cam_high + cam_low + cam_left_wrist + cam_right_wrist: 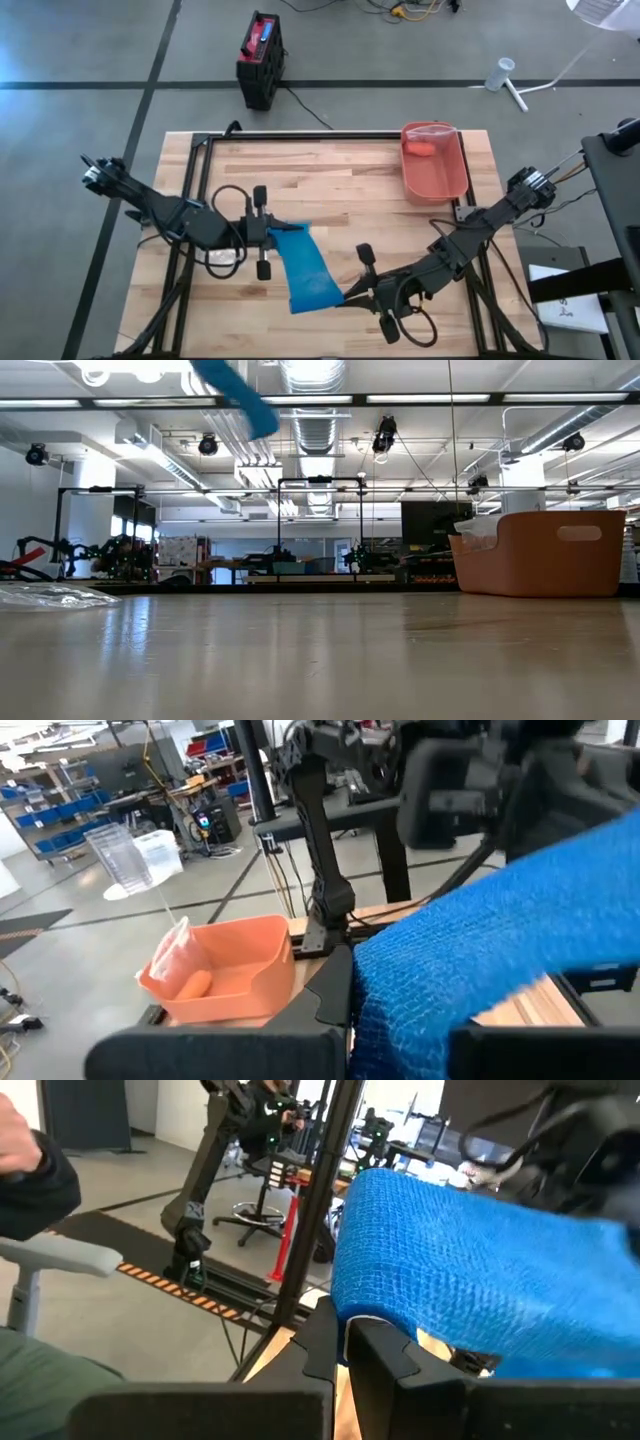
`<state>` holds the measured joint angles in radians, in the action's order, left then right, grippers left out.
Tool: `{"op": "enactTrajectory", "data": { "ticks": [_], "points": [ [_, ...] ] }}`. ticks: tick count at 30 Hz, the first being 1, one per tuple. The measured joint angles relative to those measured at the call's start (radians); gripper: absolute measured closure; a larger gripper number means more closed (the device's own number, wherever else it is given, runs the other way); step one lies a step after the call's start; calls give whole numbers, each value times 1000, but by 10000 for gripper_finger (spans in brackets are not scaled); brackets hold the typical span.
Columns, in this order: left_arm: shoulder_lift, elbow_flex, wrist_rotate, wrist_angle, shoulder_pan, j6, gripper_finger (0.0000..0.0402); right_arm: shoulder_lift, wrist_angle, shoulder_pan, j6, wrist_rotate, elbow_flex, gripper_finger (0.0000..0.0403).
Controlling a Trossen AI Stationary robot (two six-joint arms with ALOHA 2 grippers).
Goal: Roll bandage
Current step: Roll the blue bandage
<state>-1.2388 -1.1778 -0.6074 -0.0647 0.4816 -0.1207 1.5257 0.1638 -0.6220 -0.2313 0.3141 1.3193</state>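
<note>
High view shows left claw [268,236] and right claw [352,294] each clenched on blue bandage [304,268], stretched taut above the desk [340,190]; rolling comes next.

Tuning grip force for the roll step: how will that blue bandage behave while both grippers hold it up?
Likely floppy: the blue bandage spans between the left gripper and right gripper as a flat strip, not a rigid piece. Probably light: shut fingertips alone carry it off the table. The open weave seen in the right wrist view suggests decent friction, though it may stretch.
</note>
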Motion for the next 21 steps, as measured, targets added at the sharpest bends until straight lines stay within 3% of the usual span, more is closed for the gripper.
{"op": "enactTrajectory", "data": {
  "ticks": [9,21],
  "points": [
    [13,104,146,145,9,23,401,-6,6,0,-23,50,0,395],
    [-24,109,154,143,8,57,401,-13,74,0,-80,53,2,395]
  ]
}}
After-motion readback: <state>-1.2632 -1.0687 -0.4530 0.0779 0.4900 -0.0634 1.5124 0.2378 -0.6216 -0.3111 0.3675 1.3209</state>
